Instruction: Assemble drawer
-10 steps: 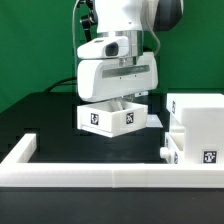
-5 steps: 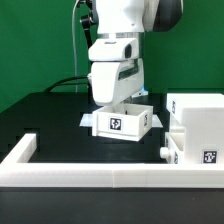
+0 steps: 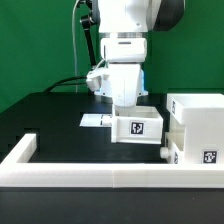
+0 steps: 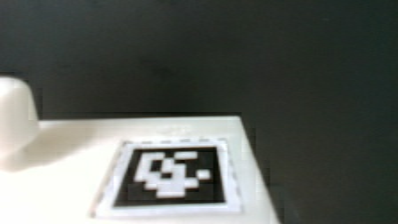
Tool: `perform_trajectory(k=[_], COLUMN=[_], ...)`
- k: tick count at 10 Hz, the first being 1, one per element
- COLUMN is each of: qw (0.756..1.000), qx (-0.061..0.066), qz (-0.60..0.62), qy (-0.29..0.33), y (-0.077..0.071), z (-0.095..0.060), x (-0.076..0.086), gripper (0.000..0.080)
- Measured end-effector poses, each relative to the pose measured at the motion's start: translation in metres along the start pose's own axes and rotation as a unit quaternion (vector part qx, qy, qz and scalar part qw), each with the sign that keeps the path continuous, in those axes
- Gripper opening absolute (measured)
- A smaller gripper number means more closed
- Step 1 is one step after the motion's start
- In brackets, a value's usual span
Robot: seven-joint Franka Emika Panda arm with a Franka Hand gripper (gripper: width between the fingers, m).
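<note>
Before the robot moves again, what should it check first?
1. Little tray under the fingers: ok, it sits right below the arm.
2. Fingers really gripping the tray: ok, they are closed on it.
3. Tray level: ok, it looks upright.
4. Tray lined up with the tall housing: cannot tell, they are close, but the opening shows only at a slant.
5. Other tray out of the path: cannot tell, it sits close by.

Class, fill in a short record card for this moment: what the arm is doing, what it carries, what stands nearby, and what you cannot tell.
arm: gripper reaches down into a small white matte plastic open-topped tray
tray: bears a black-and-white square tag, next to the tall white blocky housing
housing: on the exterior view's right
second tray: small, low at the housing's left side, partly inside it
table: black
unknown: exact finger position, hidden inside the tray
</note>
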State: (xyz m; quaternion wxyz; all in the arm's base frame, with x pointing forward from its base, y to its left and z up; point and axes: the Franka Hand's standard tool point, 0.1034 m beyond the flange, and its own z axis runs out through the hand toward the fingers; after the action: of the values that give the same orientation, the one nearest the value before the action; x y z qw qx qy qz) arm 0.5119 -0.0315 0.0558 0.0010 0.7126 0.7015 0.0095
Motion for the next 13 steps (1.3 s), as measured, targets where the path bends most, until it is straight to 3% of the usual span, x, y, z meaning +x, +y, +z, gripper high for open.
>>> perform_trajectory(k=[4,7,8,13], qw=[1.000,1.000,1.000,1.000], qx=[0.005,0.005,0.011,0.011], qz=[0.000,0.008,0.006,-0.007], qy=[0.002,0.002,0.002,0.006], y=[0.035,0.035,0.033,0.034], z=[-0.005,-0.005,-0.003,-0.003], x=[0.007,0.006,0.007,0.020], gripper=[0.0042,0.0042,0.0042,0.0042])
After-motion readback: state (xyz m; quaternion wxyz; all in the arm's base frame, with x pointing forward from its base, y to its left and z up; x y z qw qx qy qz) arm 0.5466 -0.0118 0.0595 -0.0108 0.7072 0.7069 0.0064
